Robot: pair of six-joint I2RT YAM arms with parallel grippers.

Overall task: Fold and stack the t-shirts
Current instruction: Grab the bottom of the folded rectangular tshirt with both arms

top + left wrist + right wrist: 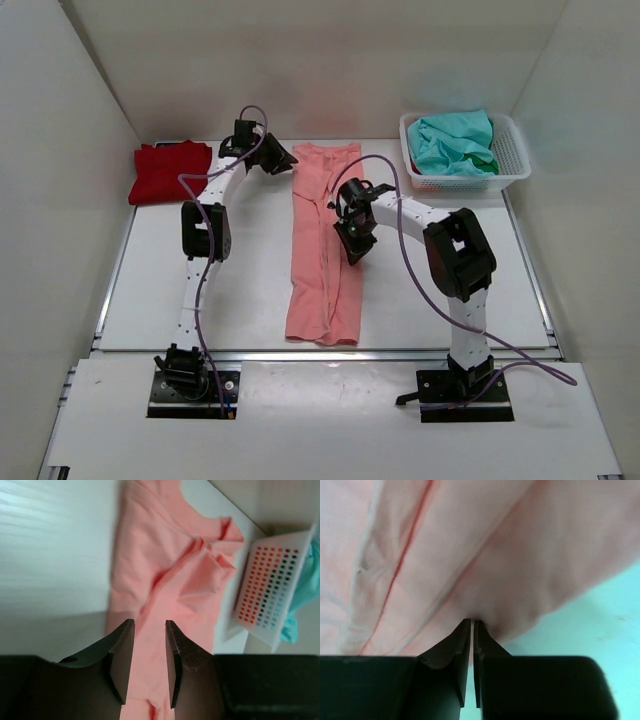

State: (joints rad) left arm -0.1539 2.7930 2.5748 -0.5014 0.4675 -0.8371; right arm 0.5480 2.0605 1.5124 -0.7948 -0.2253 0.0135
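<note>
The salmon-pink t-shirt [325, 240] lies as a long, narrow strip down the middle of the table; it also shows in the left wrist view [170, 565] and the right wrist view [485, 545]. My left gripper [277, 158] hovers at its far left corner, and in its wrist view [150, 625] the jaws stand apart with pink cloth seen between them. My right gripper [352, 238] is at the shirt's right edge, and in its wrist view [472, 621] it is slightly open, with a fold of the pink cloth at the tips. The deep red t-shirt [170, 170] lies folded at the far left. The teal-green t-shirt [452, 140] is bunched in the basket.
A white lattice basket [510, 165] stands at the far right corner and shows in the left wrist view [270, 590]. White walls close in the table on the left, back and right. The arm bases are at the near edge.
</note>
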